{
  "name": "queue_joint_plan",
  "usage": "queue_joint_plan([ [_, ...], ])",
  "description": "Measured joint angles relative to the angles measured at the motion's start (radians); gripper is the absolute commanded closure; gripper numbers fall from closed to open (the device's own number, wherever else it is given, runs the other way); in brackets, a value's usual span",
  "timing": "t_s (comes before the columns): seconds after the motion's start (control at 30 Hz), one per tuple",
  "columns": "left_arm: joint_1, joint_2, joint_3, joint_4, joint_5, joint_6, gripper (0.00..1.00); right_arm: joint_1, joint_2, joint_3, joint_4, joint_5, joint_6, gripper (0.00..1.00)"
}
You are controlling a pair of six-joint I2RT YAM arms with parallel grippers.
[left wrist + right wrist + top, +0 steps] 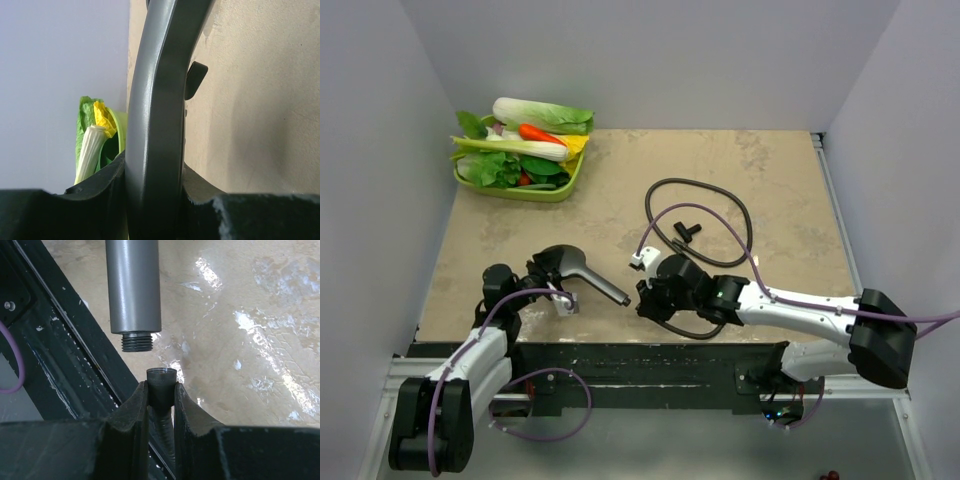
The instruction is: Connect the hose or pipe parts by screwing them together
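The dark grey shower head (563, 262) is lifted at the near left, with its handle (607, 286) pointing right toward the other arm. My left gripper (548, 278) is shut on the head, whose body (155, 125) fills the left wrist view between the jaws. The handle's threaded end (136, 342) hangs just above the hose's knurled end nut (161, 381). My right gripper (161, 395) is shut on that nut, which points up at the thread across a small gap, a little to its right. The dark hose (720, 195) loops back over the table behind the right gripper (646, 296).
A green tray of toy vegetables (525, 150) stands at the far left corner. A small black T-shaped part (685, 232) lies inside the hose loop. The black frame rail (650, 360) runs along the table's near edge, on the near side of both grippers. White walls close in both sides.
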Motion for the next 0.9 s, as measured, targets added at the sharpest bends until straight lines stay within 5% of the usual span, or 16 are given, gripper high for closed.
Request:
queue_joint_plan([
  [0.9,0.003,0.017,0.0,0.027,-0.004,0.0,1.0,0.025,0.082,0.089,-0.001,0.004,-0.052,1.0],
])
